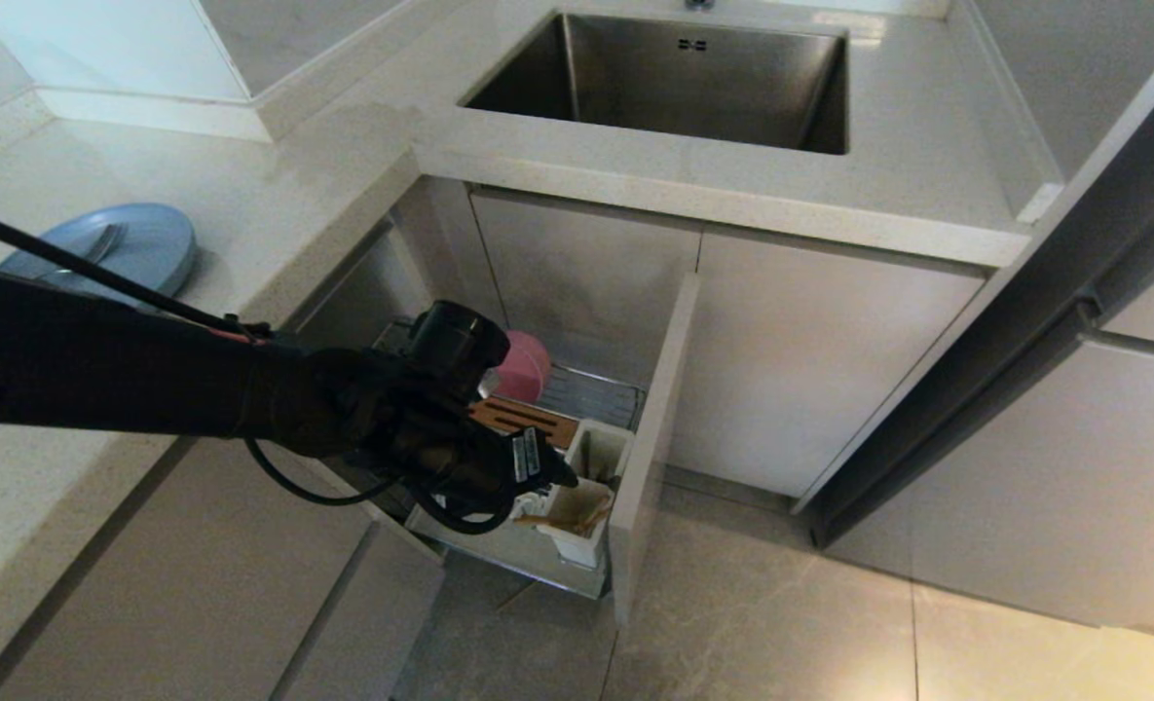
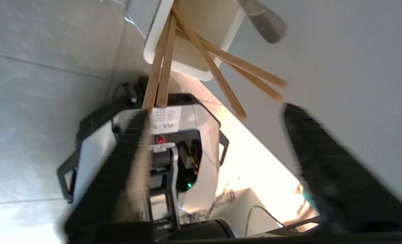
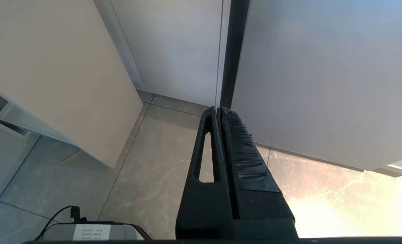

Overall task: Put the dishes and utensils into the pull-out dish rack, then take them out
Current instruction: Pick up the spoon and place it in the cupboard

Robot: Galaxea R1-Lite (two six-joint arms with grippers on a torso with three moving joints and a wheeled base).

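The pull-out dish rack [image 1: 591,394] stands drawn out of the lower cabinet, its beige front panel [image 1: 654,428] facing the room. A pink bowl [image 1: 526,365] sits at its back, beside the wooden strip [image 1: 523,417]. Several wooden chopsticks [image 2: 207,61] and a silver utensil [image 2: 265,20] stick out of the white utensil cup [image 1: 596,453]. My left gripper [image 1: 542,462] [image 2: 216,110] hovers open just off the cup, with chopsticks between its fingers. The light-blue plate [image 1: 124,243] lies on the counter at the left. My right gripper [image 3: 220,110] hangs shut over the floor.
The steel sink [image 1: 693,78] is set in the countertop [image 1: 294,195] behind the rack. Closed cabinet fronts [image 1: 810,370] stand to the right, with grey floor tiles [image 1: 752,604] below. My own base [image 2: 160,142] shows beneath the left gripper.
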